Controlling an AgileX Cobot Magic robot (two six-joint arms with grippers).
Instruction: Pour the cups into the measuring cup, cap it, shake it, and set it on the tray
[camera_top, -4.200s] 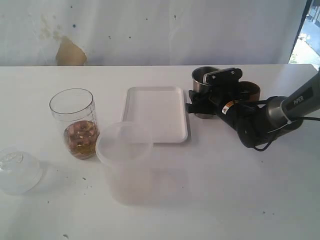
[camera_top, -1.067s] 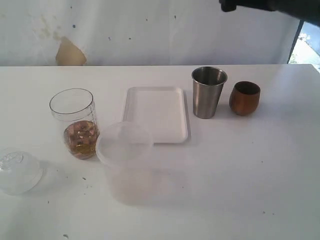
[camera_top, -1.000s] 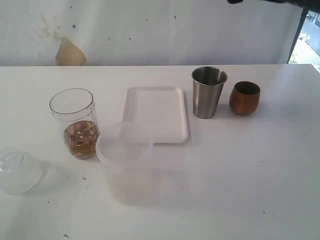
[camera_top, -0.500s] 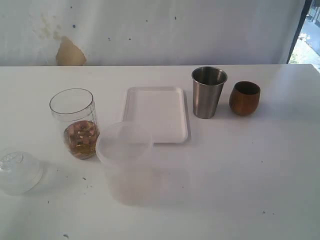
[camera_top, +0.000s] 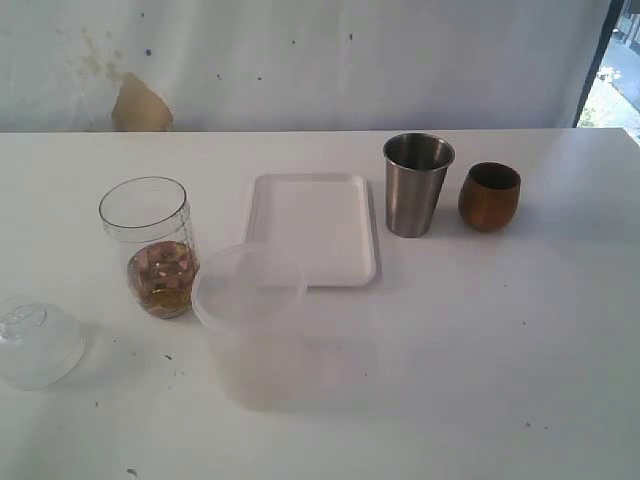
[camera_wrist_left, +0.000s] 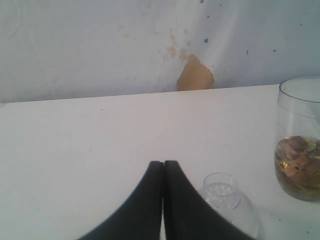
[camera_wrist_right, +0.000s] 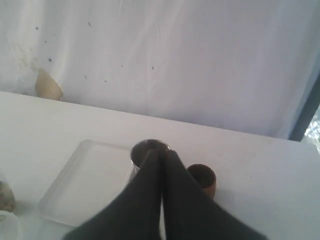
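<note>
— So, where does everything sit?
— From the exterior camera: the tray (camera_top: 315, 228) lies on the white table (camera_top: 460, 350). The stainless-steel tumbler (camera_top: 416, 185) stands just beside it at 3 o'clock, with the brown cup (camera_top: 489, 196) beyond. The measuring cup (camera_top: 150, 245), brownish contents at its bottom, is at the tray's 9 o'clock. Its cap (camera_top: 38, 343) is at the cup's 8, and the frosted tub (camera_top: 250, 320) at the tray's 7.
— And the claws?
— The left gripper (camera_wrist_left: 163, 172) and right gripper (camera_wrist_right: 161, 160) both have jaws pressed together, gripping nothing.

Tapered steel tumbler (camera_top: 418, 185), rounded brown cup (camera_top: 489, 196) upright, right of flat white tray (camera_top: 313, 228). Clear graduated tumbler (camera_top: 150, 245) left, uncapped, brownish contents low. Clear dome lid (camera_top: 38, 343) near it.
</note>
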